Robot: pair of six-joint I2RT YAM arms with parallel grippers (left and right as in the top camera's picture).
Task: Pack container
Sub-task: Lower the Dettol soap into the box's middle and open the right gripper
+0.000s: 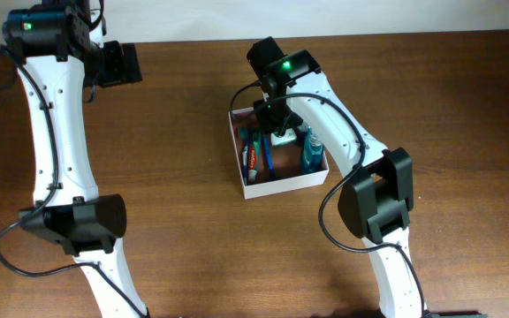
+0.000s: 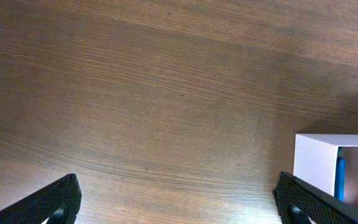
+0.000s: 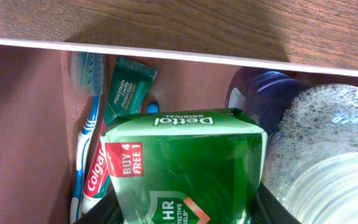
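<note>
Right jaws pinch a green soap pack (image 3: 185, 168) above the container (image 1: 285, 184), which sits mid-bench (image 2: 166, 93) holding a toothbrush (image 3: 86, 134), a toothpaste tube (image 3: 120, 106) and a blue bottle (image 3: 260, 93). Left jaws hang spread over the bench, off to one side. Likely hazard: little free floor shows beneath the pack, so on release it may settle on the tube or bottle and rest tilted, or nudge the thin wall and shift the container.

Green Dettol box (image 3: 182, 168) dead centre, right gripper (image 3: 185, 210) clamping its lower corners. Left of box: Colgate tube (image 3: 114, 124), then blue-white toothbrush (image 3: 86, 130). Right of box: blue bottle (image 3: 260, 99), clear bubbly bottle (image 3: 328, 155). Above box: container (image 3: 166, 53) wall, then table (image 3: 197, 22).
</note>
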